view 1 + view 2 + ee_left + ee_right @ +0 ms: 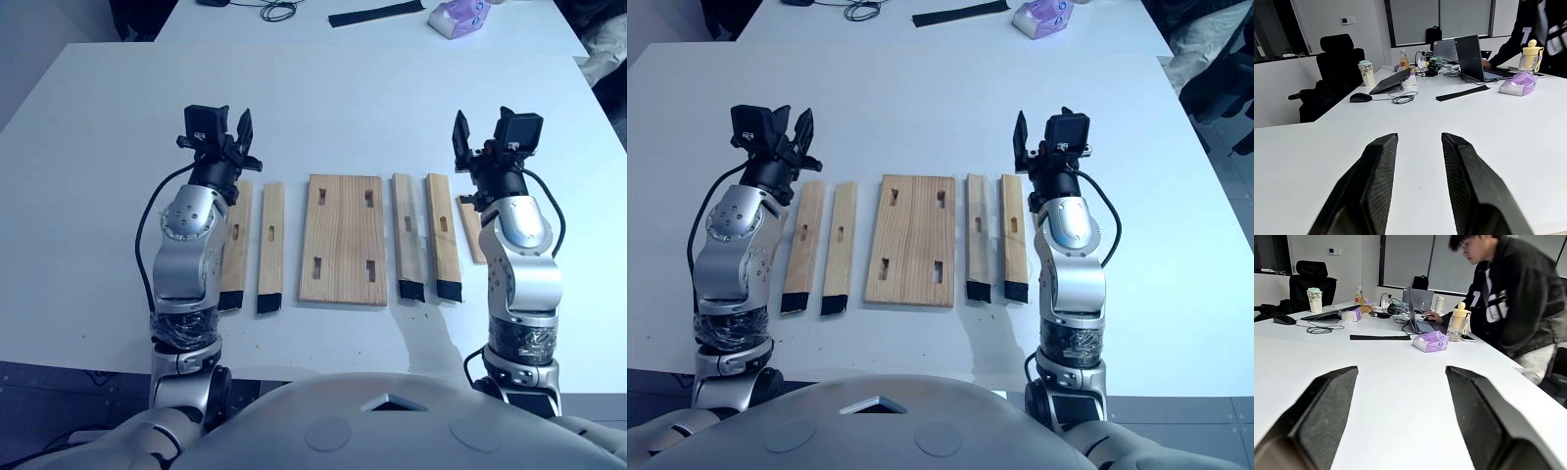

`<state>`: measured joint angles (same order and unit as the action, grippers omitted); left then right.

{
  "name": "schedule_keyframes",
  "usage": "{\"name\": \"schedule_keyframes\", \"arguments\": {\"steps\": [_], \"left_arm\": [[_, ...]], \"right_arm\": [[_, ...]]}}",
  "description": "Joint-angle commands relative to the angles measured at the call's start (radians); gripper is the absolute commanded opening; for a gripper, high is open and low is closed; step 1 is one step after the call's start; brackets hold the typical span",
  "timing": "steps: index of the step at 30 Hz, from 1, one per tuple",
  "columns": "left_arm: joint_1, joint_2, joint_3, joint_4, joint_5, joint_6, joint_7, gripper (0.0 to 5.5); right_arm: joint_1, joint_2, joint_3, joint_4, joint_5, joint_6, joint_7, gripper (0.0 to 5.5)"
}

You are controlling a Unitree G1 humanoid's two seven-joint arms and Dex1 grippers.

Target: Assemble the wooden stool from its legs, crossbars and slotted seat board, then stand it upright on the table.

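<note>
One seat board (pixel 342 240) — four slotted legs (pixel 271 245)

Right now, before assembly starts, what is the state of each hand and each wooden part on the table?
left hand: open, empty, above the table.
right hand: open, empty, above the table.
seat board: lying flat, slots empty.
left legs: two, lying flat, loose.
right legs: two, lying flat, loose.
outer right piece: flat, partly hidden by the arm.
</note>
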<state>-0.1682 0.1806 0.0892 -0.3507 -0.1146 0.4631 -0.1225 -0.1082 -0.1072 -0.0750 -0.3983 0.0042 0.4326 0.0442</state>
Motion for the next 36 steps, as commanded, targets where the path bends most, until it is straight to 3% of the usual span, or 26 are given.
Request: {"name": "schedule_keyframes", "arguments": {"steps": [1, 26, 27, 30, 36], "left_arm": [[0.005, 0.006, 0.003, -0.006, -0.006, 0.013, -0.004, 1.68], [0.003, 0.005, 0.021, -0.007, -0.02, 0.032, 0.011, 1.68], [0.007, 0.01, 0.025, -0.013, -0.028, 0.034, 0.001, 1.48], [0.038, 0.055, 0.049, -0.056, -0.069, 0.108, -0.045, 1.23], [0.132, 0.302, 0.15, -0.257, -0.232, 0.443, -0.242, 1.23]], "right_arm": [[0.011, 0.006, 0.001, -0.018, 0.011, 0.013, -0.002, 3.31], [0.024, 0.013, 0.016, -0.029, -0.002, 0.008, -0.011, 3.31], [0.029, 0.014, 0.017, -0.035, -0.003, 0.009, -0.013, 3.33], [0.053, 0.022, 0.02, -0.059, -0.007, 0.013, -0.024, 3.33], [0.157, 0.049, 0.007, -0.161, -0.024, 0.031, -0.074, 3.33]]}}
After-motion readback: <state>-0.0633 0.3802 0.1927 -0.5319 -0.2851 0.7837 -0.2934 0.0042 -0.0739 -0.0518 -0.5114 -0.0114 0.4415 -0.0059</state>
